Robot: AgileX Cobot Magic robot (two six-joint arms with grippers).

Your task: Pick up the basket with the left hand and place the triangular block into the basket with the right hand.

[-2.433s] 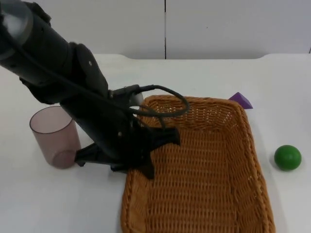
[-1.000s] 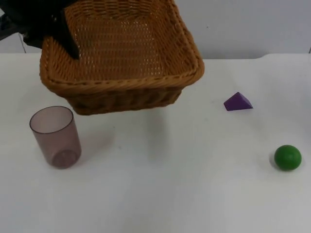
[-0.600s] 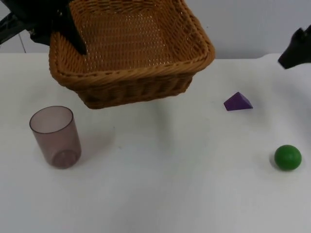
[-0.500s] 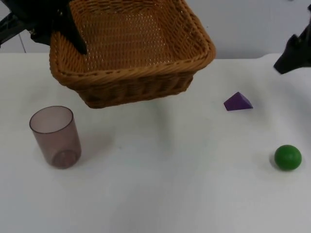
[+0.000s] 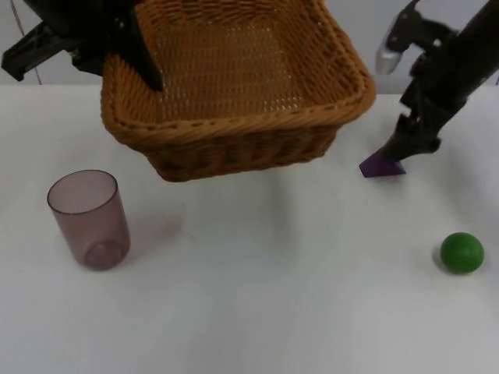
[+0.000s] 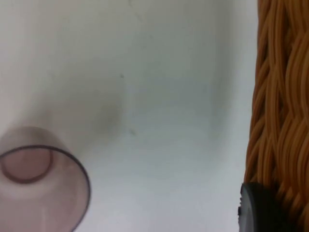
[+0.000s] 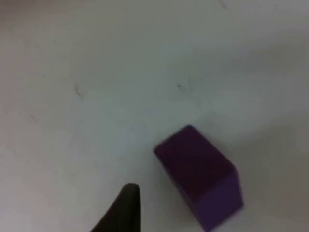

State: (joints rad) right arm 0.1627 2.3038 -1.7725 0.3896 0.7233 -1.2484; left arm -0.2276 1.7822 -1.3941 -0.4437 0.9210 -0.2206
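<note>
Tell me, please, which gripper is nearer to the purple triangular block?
The right gripper is nearer, poised directly over the purple triangular block. The left gripper holds the basket aloft, far across the table.

Colours on my table

My left gripper [image 5: 129,54] is black against the basket [image 5: 234,101], whose woven wicker runs golden brown in ribbed, plaited strands. My right gripper [image 5: 405,148] is black too, above the solid purple triangular block [image 5: 380,167]. The cup [image 5: 88,220] is a translucent smoky mauve, the ball [image 5: 461,252] plain green, the table [image 5: 273,296] white, the wall [image 5: 366,31] pale grey.
</note>
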